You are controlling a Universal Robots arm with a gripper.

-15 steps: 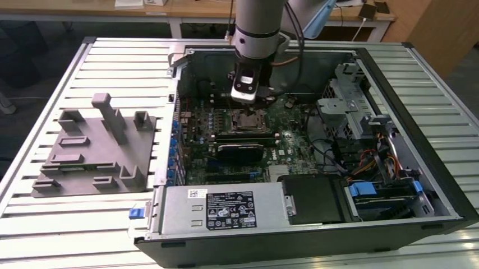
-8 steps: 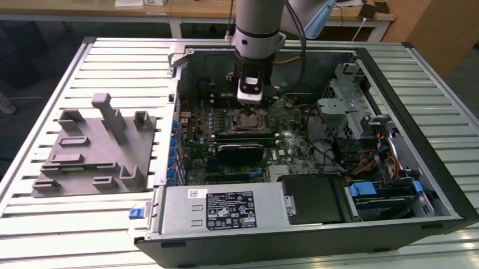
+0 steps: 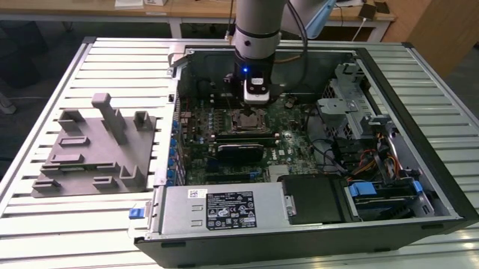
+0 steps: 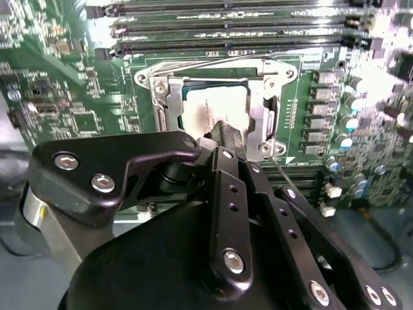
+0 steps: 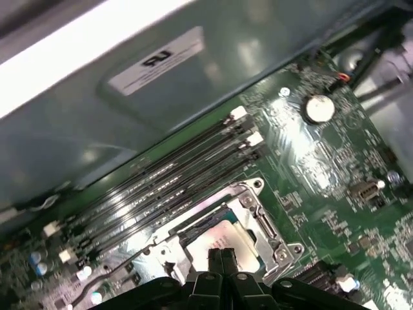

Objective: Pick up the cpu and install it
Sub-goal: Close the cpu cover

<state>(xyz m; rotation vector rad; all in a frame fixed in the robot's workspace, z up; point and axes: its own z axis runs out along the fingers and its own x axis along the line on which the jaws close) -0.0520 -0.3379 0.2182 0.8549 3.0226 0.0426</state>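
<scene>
Bright overhead light w/ glare on case wall (image 5: pixel 77 64) & RAM slots (image 4: pixel 226 26).

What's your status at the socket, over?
Gripper shut, tips just above the cpu. Cpu lying flat in the socket. Nothing between them.

Slatted metal table (image 3: pixel 112 67); wooden desk (image 3: pixel 198 10) behind; wooden panel (image 3: pixel 441 28), exterior view's right; floor (image 3: pixel 15 134), exterior view's left.
</scene>
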